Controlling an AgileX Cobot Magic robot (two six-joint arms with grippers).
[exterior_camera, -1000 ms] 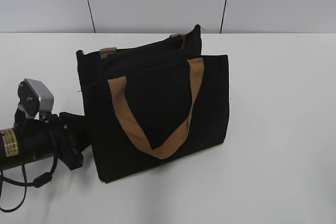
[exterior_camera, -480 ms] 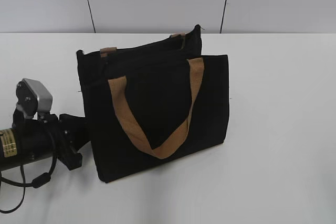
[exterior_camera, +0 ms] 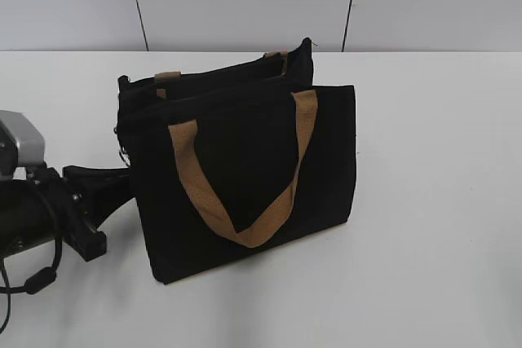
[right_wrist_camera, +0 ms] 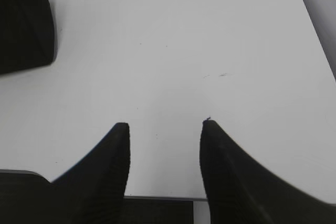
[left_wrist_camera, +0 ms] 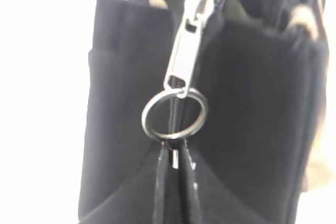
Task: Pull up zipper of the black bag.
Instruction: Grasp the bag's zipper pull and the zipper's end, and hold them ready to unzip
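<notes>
Reaching in low from the left, the left claw [exterior_camera: 122,177] meets the bag's [exterior_camera: 245,177] end, grip unclear. The zipper [left_wrist_camera: 184,51], a silver pull with ring, hangs lengthwise down that end. The bag stands upright on the white tabletop [exterior_camera: 432,201], tan handle [exterior_camera: 245,177] forward. The right claw [right_wrist_camera: 164,129] hovers spread, empty.

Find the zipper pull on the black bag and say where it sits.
The silver zipper pull with its ring hangs near the top of the bag's narrow left end in the exterior view, facing the left hand.
</notes>
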